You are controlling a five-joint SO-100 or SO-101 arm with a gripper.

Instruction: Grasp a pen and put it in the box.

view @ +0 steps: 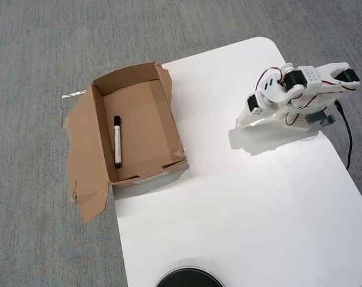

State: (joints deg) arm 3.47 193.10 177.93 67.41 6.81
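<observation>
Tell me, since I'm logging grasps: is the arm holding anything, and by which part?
Nothing is held. The pen lies inside the box, far from the gripper, folded near the arm's base.

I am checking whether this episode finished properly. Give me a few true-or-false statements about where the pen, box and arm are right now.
1. The pen lies inside the box. True.
2. The hand is holding the pen. False: it is folded near the arm's base, far from the pen.
3. The box stands in the middle of the white table. False: it sits at the table's left edge, partly over the grey carpet.
4. One wide flap of the box is folded outward on the left. True.
</observation>
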